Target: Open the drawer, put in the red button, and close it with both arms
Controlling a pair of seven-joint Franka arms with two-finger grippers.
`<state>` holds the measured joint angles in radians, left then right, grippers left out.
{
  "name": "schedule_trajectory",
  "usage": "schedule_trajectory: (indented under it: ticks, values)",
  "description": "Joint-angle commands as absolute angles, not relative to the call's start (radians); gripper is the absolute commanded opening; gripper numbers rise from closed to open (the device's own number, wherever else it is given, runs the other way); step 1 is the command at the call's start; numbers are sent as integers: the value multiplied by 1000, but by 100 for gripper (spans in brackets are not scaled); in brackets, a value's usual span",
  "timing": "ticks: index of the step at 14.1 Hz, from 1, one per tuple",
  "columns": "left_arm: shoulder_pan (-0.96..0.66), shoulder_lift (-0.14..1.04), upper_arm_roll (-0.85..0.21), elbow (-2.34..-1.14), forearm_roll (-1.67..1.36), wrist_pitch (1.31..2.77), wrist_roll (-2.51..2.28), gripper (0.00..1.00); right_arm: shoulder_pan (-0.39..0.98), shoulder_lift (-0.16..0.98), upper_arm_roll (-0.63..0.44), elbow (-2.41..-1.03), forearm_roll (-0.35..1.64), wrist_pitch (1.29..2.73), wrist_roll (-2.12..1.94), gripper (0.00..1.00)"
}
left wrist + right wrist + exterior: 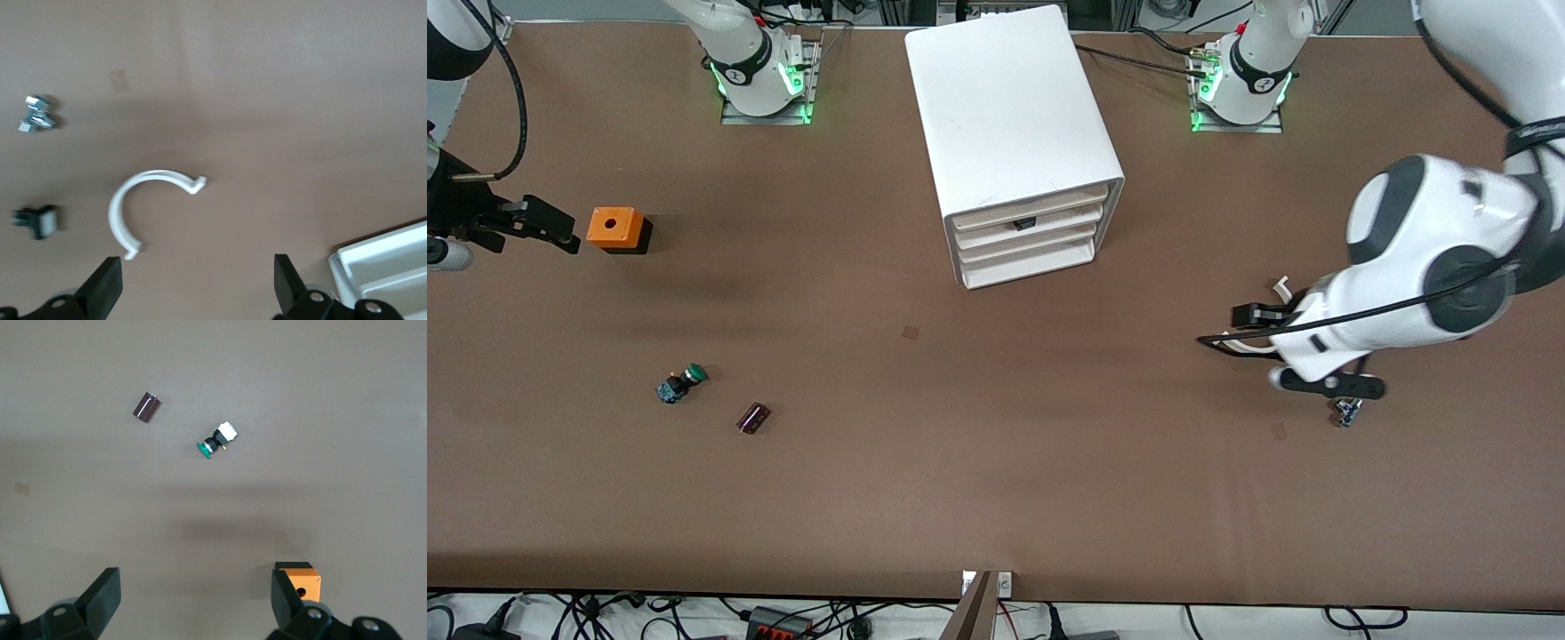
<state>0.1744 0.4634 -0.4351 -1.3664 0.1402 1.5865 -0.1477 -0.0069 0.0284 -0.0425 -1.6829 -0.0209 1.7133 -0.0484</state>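
The white cabinet [1014,116] stands mid-table near the arms' bases. The drawer [1032,233], one of four, looks shut like the other three. No red button cap shows. A small black-and-blue piece [1347,412] pokes out from under the left arm's wrist, and I cannot tell whether it is the button. My left gripper [1240,329] [193,267] hangs open over the table toward the left arm's end, above a white C-shaped ring [143,200]. Beside the orange box [615,228], my right gripper [560,229] [193,577] is open and holds nothing.
A green-capped switch [683,382] [217,440] and a dark maroon cylinder [753,418] [146,407] lie nearer the front camera than the orange box [301,581]. The left wrist view also shows a bolt [38,113], a small black part [39,221] and the cabinet's corner [387,267].
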Motion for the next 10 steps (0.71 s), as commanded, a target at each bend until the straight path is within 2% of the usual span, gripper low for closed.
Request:
schedule_trajectory:
  ticks: [1,3,5,7,10]
  values:
    - [192,361,-439,-1359,167,1529,-60,100,-17,17,-34,-1690,-23,1709,-46,100]
    - [199,313,-410,-1359,152,1525,-6,100,-17,17,-34,-1692,-23,1712,-46,100]
    - [152,229,-269,-1388,73,1525,15,100,-17,17,-32,-1690,-23,1712,-46,100]
    - [62,100,-130,-1550,-23,1554,21,100,-17,17,-32,-1690,-23,1709,-46,100]
    - [-47,-18,-13,-1696,-20,1744,17,100,-15,17,-31,-1692,-23,1709,-46,100]
